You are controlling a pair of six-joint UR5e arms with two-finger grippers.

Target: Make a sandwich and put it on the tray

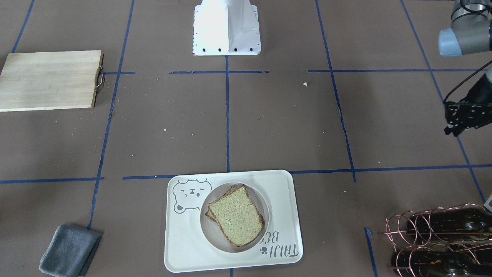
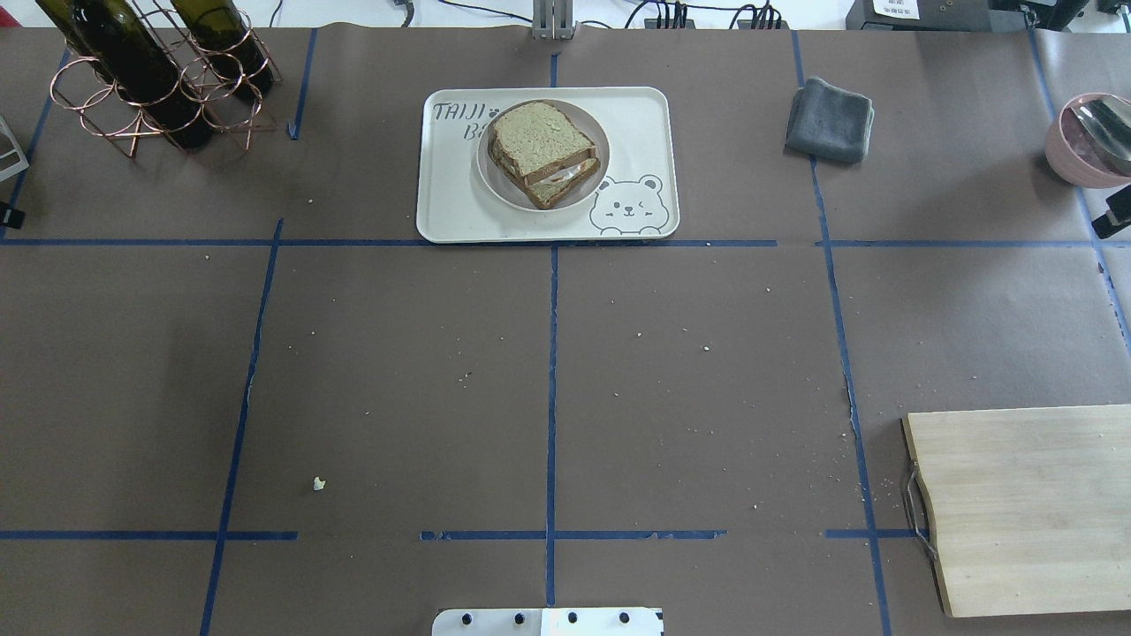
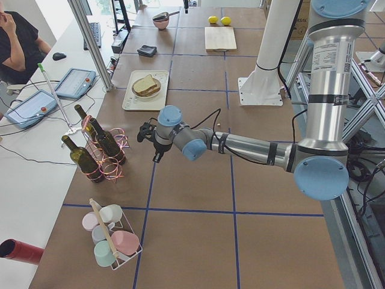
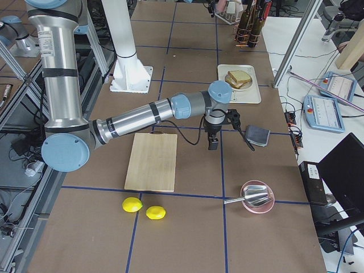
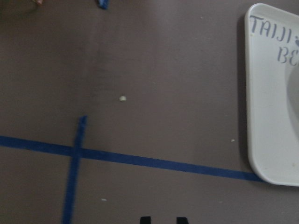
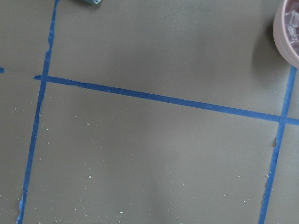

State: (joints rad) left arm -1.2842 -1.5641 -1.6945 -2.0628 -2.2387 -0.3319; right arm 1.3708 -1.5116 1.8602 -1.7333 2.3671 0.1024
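The sandwich [image 1: 236, 215] is two tan, dark-crusted bread slices stacked on a small round white plate [image 1: 213, 236] on the cream tray [image 1: 284, 200] with the bear drawing. In the overhead view, a white edge of egg [image 2: 565, 175] shows between the slices [image 2: 539, 146]. My left gripper [image 1: 451, 132] hovers over bare table well to the side of the tray, and its fingertips [image 5: 145, 220] show a gap, open and empty. My right gripper [image 4: 212, 145] hangs over the table between the cutting board and the grey cloth. It is open.
A wooden cutting board [image 1: 48, 80], a folded grey cloth [image 1: 69, 250] and a copper rack of wine bottles [image 1: 438, 238] sit around the table. A pink bowl [image 2: 1091, 141] with a spoon and two lemons [image 4: 142, 207] lie at the right end. The robot base [image 1: 226, 27] stands at the table's edge.
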